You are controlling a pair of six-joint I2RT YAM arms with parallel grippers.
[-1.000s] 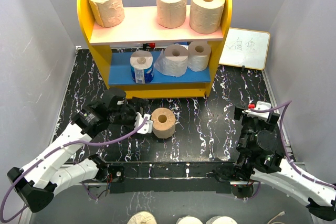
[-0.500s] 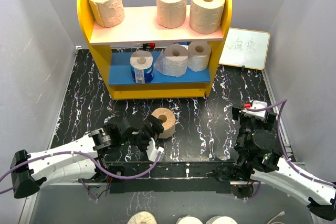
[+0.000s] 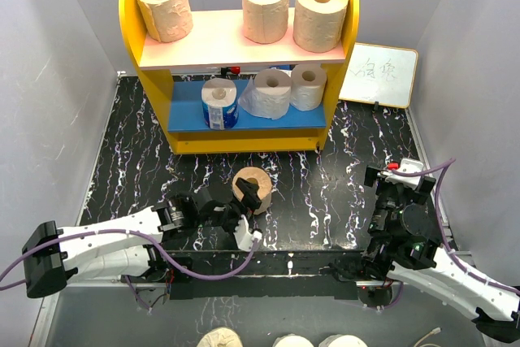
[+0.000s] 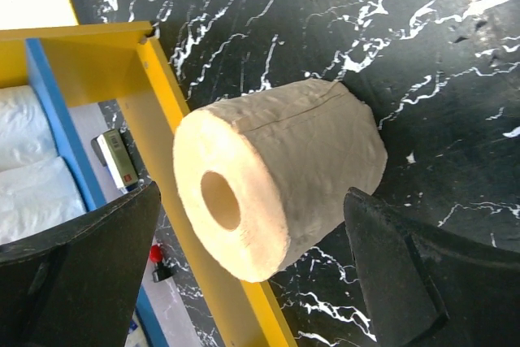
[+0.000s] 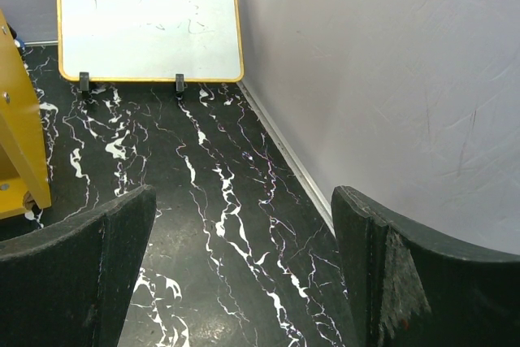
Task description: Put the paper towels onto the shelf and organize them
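Left claw [image 4: 252, 194] wide open, empty, framing the loose tan roll [image 3: 253, 188] at 6 o'clock of the shelf [image 3: 215, 38], likely lining up a grab; right claw [image 5: 244, 193] open, empty.

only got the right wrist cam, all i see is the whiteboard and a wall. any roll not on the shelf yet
observer: Yes, one tan roll sits on the table, just in front of the shelf.
operator: is the left arm anywhere near it
observer: The left end effector is open, with a finger on each side of that roll. I cannot tell whether they touch it.
operator: room on the top for it
observer: The top board has a bare gap between its left roll and its middle roll.
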